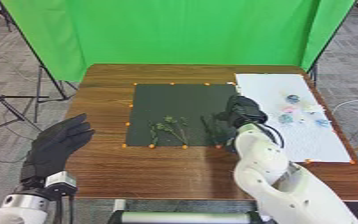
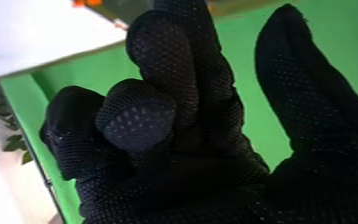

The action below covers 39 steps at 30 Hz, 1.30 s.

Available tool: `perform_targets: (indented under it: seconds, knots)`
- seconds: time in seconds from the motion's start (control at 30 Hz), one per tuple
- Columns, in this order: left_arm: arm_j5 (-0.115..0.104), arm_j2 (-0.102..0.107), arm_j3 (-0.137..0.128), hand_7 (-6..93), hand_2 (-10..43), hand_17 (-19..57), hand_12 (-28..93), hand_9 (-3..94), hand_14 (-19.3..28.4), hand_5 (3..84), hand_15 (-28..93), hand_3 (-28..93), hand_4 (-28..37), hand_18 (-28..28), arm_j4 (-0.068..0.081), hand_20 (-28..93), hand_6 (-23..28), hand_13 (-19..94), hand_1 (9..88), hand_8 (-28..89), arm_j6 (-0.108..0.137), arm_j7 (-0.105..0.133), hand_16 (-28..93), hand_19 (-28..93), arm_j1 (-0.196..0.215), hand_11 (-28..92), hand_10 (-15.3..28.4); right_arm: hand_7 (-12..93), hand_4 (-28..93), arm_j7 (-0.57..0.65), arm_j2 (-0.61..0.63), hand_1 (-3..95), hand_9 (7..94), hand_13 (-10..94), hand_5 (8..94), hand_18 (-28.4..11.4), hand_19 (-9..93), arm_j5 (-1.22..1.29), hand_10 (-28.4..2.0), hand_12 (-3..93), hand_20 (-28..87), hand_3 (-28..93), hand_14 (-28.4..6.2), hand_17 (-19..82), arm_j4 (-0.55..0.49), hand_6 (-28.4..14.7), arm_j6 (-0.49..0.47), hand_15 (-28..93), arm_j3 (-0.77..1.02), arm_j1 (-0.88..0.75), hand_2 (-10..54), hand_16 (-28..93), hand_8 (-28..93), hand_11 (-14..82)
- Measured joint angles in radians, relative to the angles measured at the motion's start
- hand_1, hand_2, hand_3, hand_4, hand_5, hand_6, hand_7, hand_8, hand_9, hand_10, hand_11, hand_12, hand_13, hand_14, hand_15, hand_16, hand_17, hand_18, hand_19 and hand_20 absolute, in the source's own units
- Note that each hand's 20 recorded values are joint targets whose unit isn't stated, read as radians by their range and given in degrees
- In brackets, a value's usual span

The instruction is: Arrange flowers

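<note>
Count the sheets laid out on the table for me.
2: the black sheet around the middle of the table, and the white sheet to its right. The right hand covers some of that area, probably no third sheet.

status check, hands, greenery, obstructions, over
Black-gloved left hand open; black-gloved right hand hiding part of dark rectangular mat; green leafy stems on mat.
</note>
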Motion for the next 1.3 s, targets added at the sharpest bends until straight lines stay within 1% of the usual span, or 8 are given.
perform_targets:
  seconds: [0.1, 0.2, 0.33, 0.4, 0.47, 0.67, 0.97, 1.3]
  knots:
    - [0.000, -0.001, 0.001, 17.6, 4.8, -10.0, 10, 36.5, 26.8, 42.2, 61, 82, -20.8, 21.6, -0.001, 5, 11.8, 22, 26.7, -10, 0.000, -0.002, -14, 59, 0.001, 34, 21.1, 26, -22, -0.012, 0.016, 31.9, 64.7, 66, 68.6, -19.1, 93, -0.009, -20.6, 22.5, 29, 77, -13.1, 47, -0.009, -7.6, 0.013, 76, 0.013, -0.002, -2.2, 20, -10, 47.4]
    - [0.001, -0.002, 0.001, 17.5, 4.9, -10.0, 10, 36.4, 26.8, 42.2, 61, 82, -20.8, 21.6, -0.002, 5, 11.8, 22, 26.7, -10, 0.000, -0.003, -14, 59, 0.001, 34, 21.1, 24, -22, -0.072, 0.039, 31.5, 60.5, 61, 63.2, -18.9, 93, -0.017, -20.1, 20.4, 21, 80, -13.1, 41, -0.007, -7.2, 0.036, 75, 0.054, -0.020, -2.6, 19, -11, 41.2]
    - [0.001, -0.002, 0.001, 17.5, 4.9, -10.0, 10, 36.5, 26.8, 42.2, 61, 82, -20.8, 21.6, -0.003, 5, 11.8, 22, 26.7, -10, 0.002, -0.001, -14, 59, 0.004, 34, 21.1, 23, -24, -0.224, 0.109, 31.2, 56.6, 59, 58.4, -18.8, 93, -0.056, -19.3, 17.6, 17, 82, -12.7, 37, 0.033, -7.2, 0.197, 75, 0.090, -0.050, -4.1, 17, -12, 30.6]
    - [0.000, -0.001, 0.001, 17.5, 4.8, -10.0, 10, 36.5, 26.9, 42.2, 61, 82, -20.8, 21.6, -0.004, 5, 11.8, 22, 26.6, -10, 0.003, 0.005, -14, 59, 0.008, 34, 21.1, 21, -24, -0.257, 0.149, 31.4, 54.7, 59, 56.7, -18.9, 93, -0.066, -18.6, 17.1, 17, 82, -12.5, 37, 0.055, -7.6, 0.255, 75, 0.104, -0.064, -4.9, 17, -12, 25.5]
    - [-0.002, 0.003, 0.002, 17.5, 4.8, -10.0, 10, 36.5, 26.9, 42.2, 61, 82, -20.8, 21.7, -0.004, 5, 11.8, 22, 26.6, -10, 0.005, 0.014, -14, 59, 0.012, 34, 21.1, 20, -24, -0.256, 0.178, 31.5, 53.6, 59, 55.8, -18.9, 93, -0.062, -18.4, 17.0, 17, 83, -12.2, 37, 0.064, -7.8, 0.240, 75, 0.140, -0.085, -5.2, 17, -12, 23.0]
    - [-0.004, 0.020, 0.009, 17.5, 4.8, -10.0, 10, 36.5, 26.9, 42.2, 61, 82, -20.7, 21.7, -0.004, 5, 11.8, 22, 26.5, -10, 0.010, 0.036, -14, 59, 0.015, 34, 21.1, 19, -25, -0.229, 0.214, 31.8, 51.4, 59, 54.5, -19.0, 93, -0.010, -18.1, 16.8, 17, 83, -11.8, 37, 0.085, -7.9, 0.013, 76, 0.265, -0.138, -6.1, 16, -11, 18.0]
    - [-0.009, 0.033, 0.018, 17.7, 4.7, -10.0, 10, 36.4, 26.8, 42.1, 61, 82, -20.8, 21.7, -0.002, 5, 11.7, 22, 26.6, -10, 0.011, 0.048, -14, 59, 0.010, 34, 21.1, 18, -25, -0.189, 0.230, 32.0, 51.0, 59, 54.3, -19.1, 93, 0.012, -18.5, 16.9, 17, 83, -11.8, 37, 0.158, -7.8, 0.023, 76, 0.273, -0.159, -6.3, 16, -11, 16.8]
    - [-0.009, 0.035, 0.025, 17.6, 4.7, -10.0, 10, 36.5, 26.8, 42.1, 61, 82, -20.9, 21.7, 0.000, 5, 11.8, 22, 26.7, -10, 0.010, 0.047, -14, 59, -0.005, 34, 21.1, 19, -25, -0.145, 0.231, 34.1, 52.5, 60, 55.0, -19.0, 93, 0.012, -18.6, 16.9, 20, 84, -11.9, 39, 0.193, -7.8, 0.005, 76, 0.268, -0.155, -6.6, 15, -11, 17.2]
